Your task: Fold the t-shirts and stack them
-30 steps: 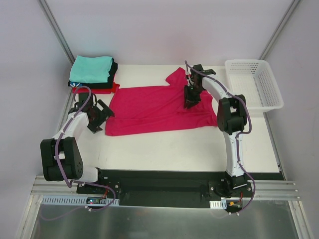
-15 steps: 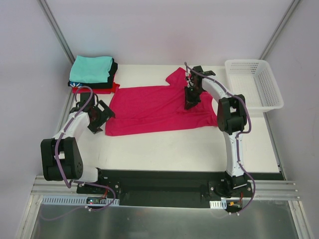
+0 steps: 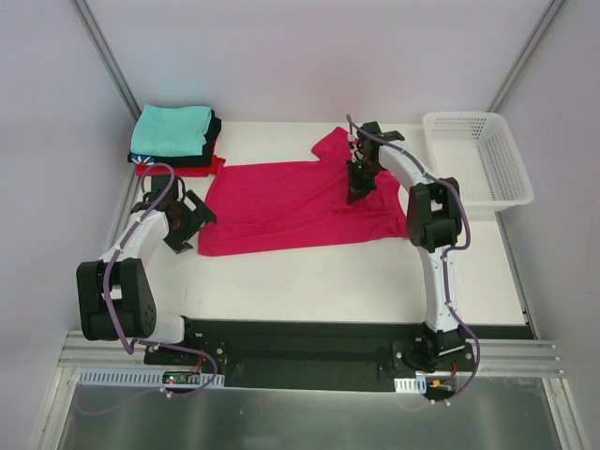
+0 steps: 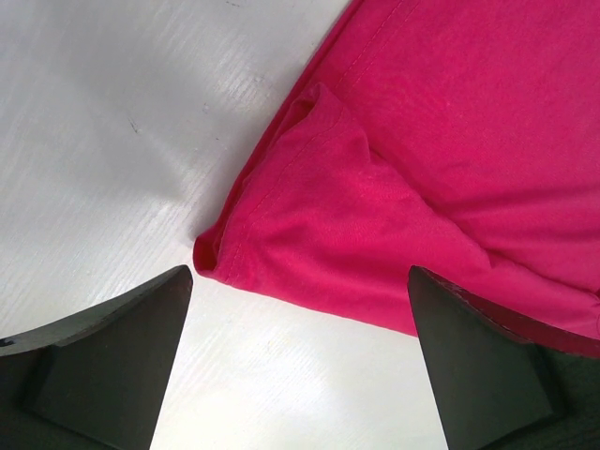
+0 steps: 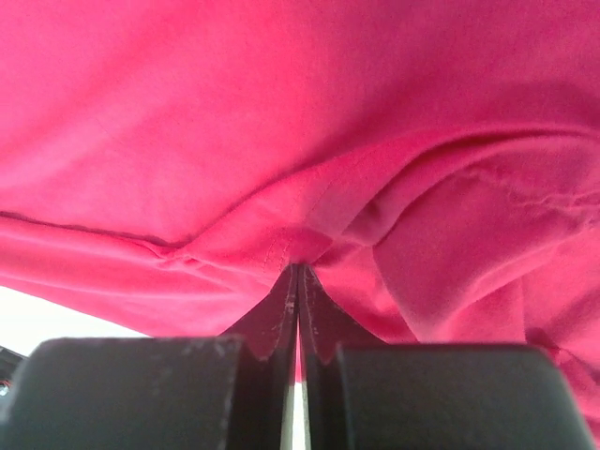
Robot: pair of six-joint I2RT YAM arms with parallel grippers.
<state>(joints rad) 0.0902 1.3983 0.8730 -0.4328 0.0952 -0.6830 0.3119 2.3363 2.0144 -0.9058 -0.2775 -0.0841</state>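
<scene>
Pink cloth bunches at the tips of my right claw (image 5: 298, 272), which has just closed from part-open and now pinches a fold of the pink shirt (image 3: 300, 202). The shirt lies spread on the table (image 3: 328, 281), under that claw and out to its left. My left claw (image 4: 300, 281) gapes wide, holding nothing, with a corner of the shirt just ahead of its fingers. I judge the grip is made, so lifting for the fold can begin.

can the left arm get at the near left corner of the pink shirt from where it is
Probably yes. The left gripper hangs open right over that corner of the crimson-pink t-shirt, with nothing in between. The right gripper, pinching the shirt's other end, is well clear.
</scene>
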